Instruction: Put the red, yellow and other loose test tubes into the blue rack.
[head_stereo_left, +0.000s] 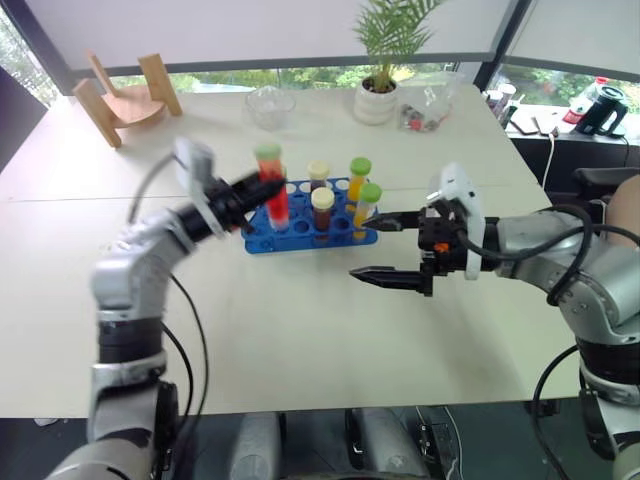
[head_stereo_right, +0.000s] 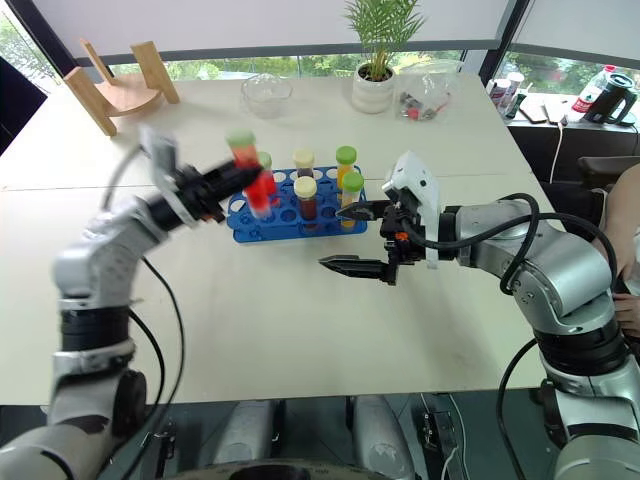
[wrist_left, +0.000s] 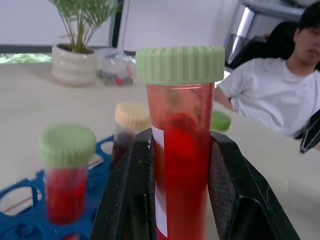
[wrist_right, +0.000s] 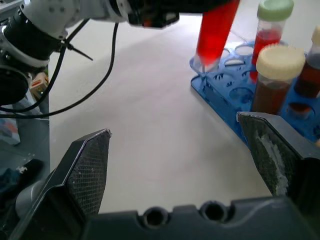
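Presently the left gripper (wrist_left: 182, 200) is clamped on a clear plastic tube of red liquid with a green cap (wrist_left: 181, 150), held upright above the near left corner of the bright blue plastic rack (head_stereo_left: 300, 235) on the white worktop (head_stereo_left: 300, 330). Five capped tubes stand in the rack. Beside it, the right gripper (head_stereo_left: 385, 250) hangs spread apart and empty.

tubes (head_stereo_left: 322, 208) stand in the rack (head_stereo_left: 300, 240), plant (head_stereo_left: 380, 60) behind it.
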